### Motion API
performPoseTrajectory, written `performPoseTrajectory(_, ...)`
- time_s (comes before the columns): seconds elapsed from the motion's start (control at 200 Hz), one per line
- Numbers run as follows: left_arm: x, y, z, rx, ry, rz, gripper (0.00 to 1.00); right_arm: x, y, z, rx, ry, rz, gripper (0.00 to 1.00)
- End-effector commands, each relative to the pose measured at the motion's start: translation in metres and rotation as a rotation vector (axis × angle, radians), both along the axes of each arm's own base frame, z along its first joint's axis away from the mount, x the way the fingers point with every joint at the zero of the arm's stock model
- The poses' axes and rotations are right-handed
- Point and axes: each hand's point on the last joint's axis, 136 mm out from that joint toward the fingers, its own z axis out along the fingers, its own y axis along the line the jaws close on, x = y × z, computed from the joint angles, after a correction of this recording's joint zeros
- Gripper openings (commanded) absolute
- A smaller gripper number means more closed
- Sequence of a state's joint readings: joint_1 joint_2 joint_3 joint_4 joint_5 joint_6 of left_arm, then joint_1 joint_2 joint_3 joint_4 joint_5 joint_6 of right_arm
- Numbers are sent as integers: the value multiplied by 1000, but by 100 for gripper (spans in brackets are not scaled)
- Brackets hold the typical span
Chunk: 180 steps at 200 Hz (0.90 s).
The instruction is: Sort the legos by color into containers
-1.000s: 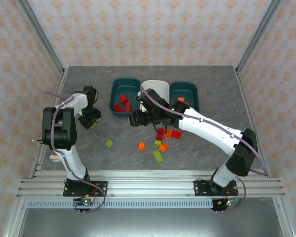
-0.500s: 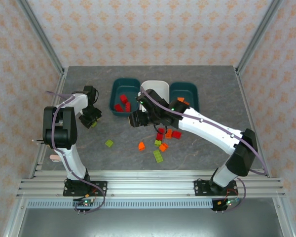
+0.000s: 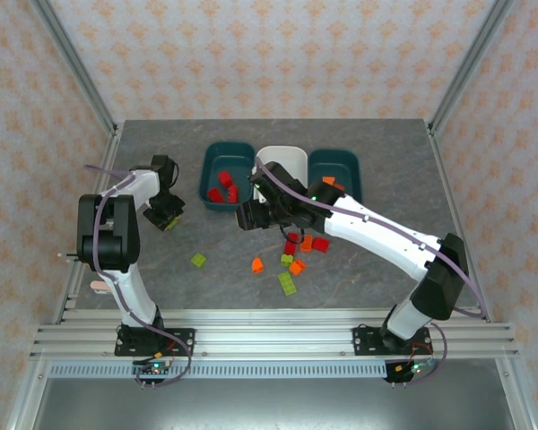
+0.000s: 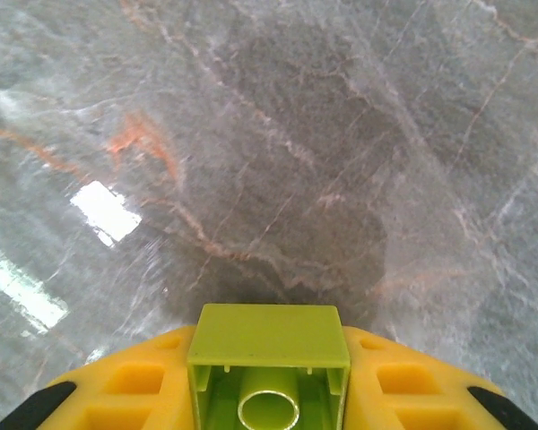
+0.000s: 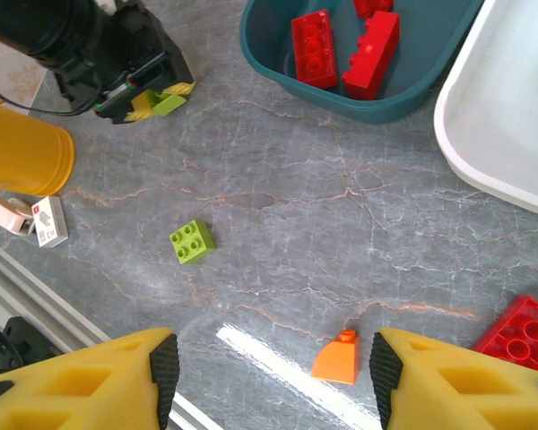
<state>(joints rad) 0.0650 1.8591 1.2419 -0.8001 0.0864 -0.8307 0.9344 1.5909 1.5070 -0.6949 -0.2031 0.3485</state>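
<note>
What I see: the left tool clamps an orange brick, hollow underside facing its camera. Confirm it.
Not orange. The left wrist view shows the left tool clamping a light green brick, hollow underside facing its camera.

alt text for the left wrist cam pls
A light green lego, hollow underside toward the camera, sits gripped between the yellow fingers of the left end effector. Beyond it lies grey marbled table with glare patches.

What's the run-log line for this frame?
left gripper: shut on green lego | right gripper: open, empty, over loose orange lego | left teal tub: red legos
</note>
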Motion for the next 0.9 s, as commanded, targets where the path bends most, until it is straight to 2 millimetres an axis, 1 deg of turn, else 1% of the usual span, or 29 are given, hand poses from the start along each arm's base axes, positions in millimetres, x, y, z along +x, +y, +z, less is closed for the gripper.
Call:
performPoseTrajectory(0.0,-4,-4,43,42,-46,-71,30,8,-22,20,3,-44,-68,60)
performPoseTrajectory(0.05,0,-14,60,55,-75,-125,30,12,-31,24,0,-58,-99,60)
performPoseTrajectory(0.095,5,-26,75,59,-106,-178,30,17,-42,25,-8,-71,-134,60)
performPoseTrajectory(0.255,29,-93,114,22,-205,-364,30,35,-89,23,-11,-81,-297,60)
performPoseTrajectory(0.305,38,-117,124,6,-239,-412,30,40,-105,23,-8,-80,-352,60)
performPoseTrajectory(0.43,65,-180,143,-42,-326,-517,30,49,-136,22,4,-67,-462,61)
performPoseTrajectory(0.455,69,-191,142,-45,-328,-539,30,50,-142,23,9,-64,-482,61)
performPoseTrajectory(0.5,77,-210,146,-49,-345,-574,29,53,-151,23,19,-58,-516,61)
performPoseTrajectory(0.51,79,-214,140,-48,-330,-583,29,53,-153,23,22,-55,-523,62)
performPoseTrajectory(0.535,82,-224,135,-45,-318,-604,29,54,-157,24,29,-51,-537,62)
performPoseTrajectory(0.621,94,-252,129,-30,-312,-665,29,56,-167,24,42,-39,-568,62)
performPoseTrajectory(0.706,100,-273,112,-15,-280,-707,28,54,-174,24,34,-32,-583,62)
performPoseTrajectory(0.771,101,-283,97,4,-251,-728,29,53,-178,23,33,-28,-589,62)
performPoseTrajectory(0.896,101,-289,66,34,-197,-733,29,47,-185,20,29,-15,-599,62)
